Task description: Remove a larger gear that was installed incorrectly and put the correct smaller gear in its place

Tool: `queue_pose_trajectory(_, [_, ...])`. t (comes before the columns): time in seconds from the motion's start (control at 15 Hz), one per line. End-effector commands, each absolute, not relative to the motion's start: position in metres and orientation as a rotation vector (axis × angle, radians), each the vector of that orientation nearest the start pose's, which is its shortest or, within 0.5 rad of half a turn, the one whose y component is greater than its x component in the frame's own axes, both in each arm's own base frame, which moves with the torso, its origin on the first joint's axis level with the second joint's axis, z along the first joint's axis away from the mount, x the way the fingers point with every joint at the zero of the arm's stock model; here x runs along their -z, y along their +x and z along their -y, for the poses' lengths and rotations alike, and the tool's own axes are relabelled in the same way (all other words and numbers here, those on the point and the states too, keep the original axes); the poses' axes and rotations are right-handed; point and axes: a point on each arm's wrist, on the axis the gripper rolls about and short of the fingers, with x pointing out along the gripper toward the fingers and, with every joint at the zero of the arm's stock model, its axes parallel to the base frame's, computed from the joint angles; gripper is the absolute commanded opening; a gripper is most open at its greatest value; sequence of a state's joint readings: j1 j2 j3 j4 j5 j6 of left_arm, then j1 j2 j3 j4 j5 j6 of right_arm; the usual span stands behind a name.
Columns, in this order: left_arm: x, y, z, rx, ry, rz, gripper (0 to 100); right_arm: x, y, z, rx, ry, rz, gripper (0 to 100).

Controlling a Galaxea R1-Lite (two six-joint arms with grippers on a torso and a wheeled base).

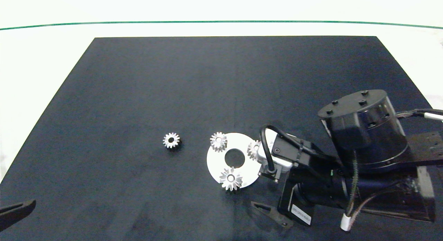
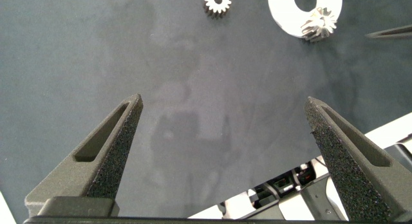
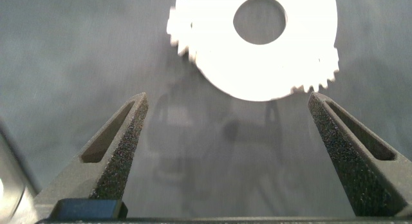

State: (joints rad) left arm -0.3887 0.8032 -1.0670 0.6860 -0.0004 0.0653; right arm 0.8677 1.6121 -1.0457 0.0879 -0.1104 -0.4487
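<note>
Presently catalogued, nearest the robot first.

Left claw (image 2: 222, 153): parked at the near left corner of the desk (image 1: 221, 30), only its tip showing in the head view; fingers spread wide, holding nothing; well apart from every gear.

Right claw (image 3: 232, 153): reaches in from the right, low over the dark mat (image 1: 138, 95), just beside the near right edge of the silver disc (image 1: 216, 161). Fingers released and wide, nothing between them. Its wrist view shows the disc just beyond the fingertips, not yet between them.

Silver disc: flat round plate with a centre hole, lying on the mat. Three gears sit at its rim.

Larger gear (image 1: 231, 178): long pointed teeth, seated on the disc's near edge, closest to the robot. Untouched.

Two blunt-toothed gears: one on the disc's far left rim (image 1: 218, 141), one on its right rim (image 1: 254, 149), the latter partly hidden by the right arm's cable and wrist.

Smaller gear (image 1: 171, 140): loose on the mat, left of the disc and apart from it.

Step in hand, as judged: approach for removal; the wrong gear is still installed. Next move calls for the right claw to centre on the larger gear, straddle its teeth without nudging the disc or neighbouring gears, close, and lift straight up.
</note>
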Motion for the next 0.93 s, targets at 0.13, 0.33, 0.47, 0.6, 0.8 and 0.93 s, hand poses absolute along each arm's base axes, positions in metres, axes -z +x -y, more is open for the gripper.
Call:
queue_pose_trajectory(0.13, [-0.295,0.030,0.012,0.397,0.142,-0.395,100,-0.176,0.193,-0.247,-0.898,-0.745,-0.461,100])
queue_pose_trajectory(0.33, [-0.295,0.030,0.012,0.397,0.142,-0.392,100,-0.169,0.199,-0.259,-0.903,-0.745,-0.452,100])
queue_pose_trajectory(0.47, [-0.296,0.030,0.012,0.397,0.142,-0.392,100,-0.166,0.203,-0.263,-0.892,-0.746,-0.448,100])
queue_pose_trajectory(0.6, [-0.296,0.030,0.012,0.397,0.142,-0.392,100,-0.164,0.205,-0.266,-0.879,-0.747,-0.441,100])
queue_pose_trajectory(0.8, [-0.295,0.030,0.012,0.398,0.144,-0.395,100,-0.160,0.208,-0.268,-0.873,-0.740,-0.445,100])
queue_pose_trajectory(0.93, [-0.295,0.030,0.012,0.397,0.142,-0.394,100,-0.160,0.209,-0.267,-0.868,-0.739,-0.446,99])
